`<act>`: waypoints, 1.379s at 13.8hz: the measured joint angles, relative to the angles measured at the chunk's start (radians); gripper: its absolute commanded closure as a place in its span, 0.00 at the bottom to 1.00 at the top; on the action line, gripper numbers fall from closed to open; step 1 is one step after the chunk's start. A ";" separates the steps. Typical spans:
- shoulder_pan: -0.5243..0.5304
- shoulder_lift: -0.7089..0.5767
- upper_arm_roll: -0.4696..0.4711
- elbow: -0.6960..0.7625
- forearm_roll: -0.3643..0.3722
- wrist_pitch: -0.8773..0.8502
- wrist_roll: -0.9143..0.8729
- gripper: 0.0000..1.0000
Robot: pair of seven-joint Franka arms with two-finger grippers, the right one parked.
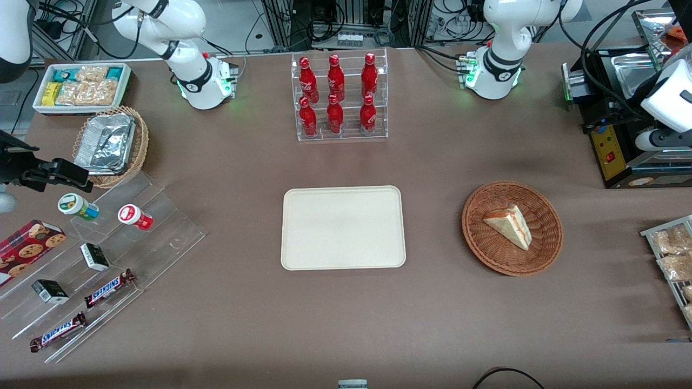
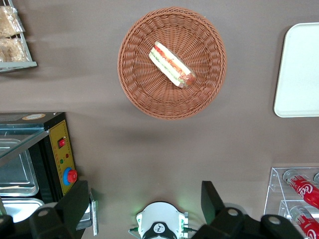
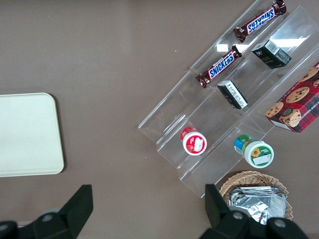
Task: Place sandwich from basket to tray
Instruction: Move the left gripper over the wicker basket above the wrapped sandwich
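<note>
The sandwich (image 1: 508, 226) (image 2: 172, 64) is a pale bread wedge with red, orange and green layers on its cut edge. It lies in the round reddish-brown wicker basket (image 1: 546, 244) (image 2: 142, 92). The cream tray (image 1: 343, 227) (image 2: 299, 69) sits flat beside the basket, toward the parked arm's end, with nothing on it. My left gripper (image 2: 144, 191) hangs high over the table, farther from the front camera than the basket and apart from it. Its fingers (image 2: 79, 196) stand wide open with nothing between them. The left arm (image 1: 670, 100) shows at the front view's edge.
A clear rack of red bottles (image 1: 340, 97) (image 2: 301, 189) stands farther back than the tray. A black machine with a red button (image 1: 616, 151) (image 2: 62, 159) sits near the left arm's base (image 1: 494, 70). A wire rack of snack packets (image 1: 673, 254) (image 2: 12, 37) lies past the basket.
</note>
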 measured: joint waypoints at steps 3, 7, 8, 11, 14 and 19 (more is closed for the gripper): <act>0.000 0.003 0.003 0.000 0.000 0.000 -0.020 0.01; 0.000 0.048 0.010 -0.005 0.000 0.012 -0.027 0.01; 0.001 0.065 0.011 -0.007 0.000 0.021 -0.032 0.01; 0.000 0.107 0.011 -0.049 0.000 0.110 -0.134 0.01; -0.005 0.114 0.007 -0.151 0.000 0.243 -0.288 0.01; -0.016 0.112 0.003 -0.335 -0.001 0.492 -0.545 0.01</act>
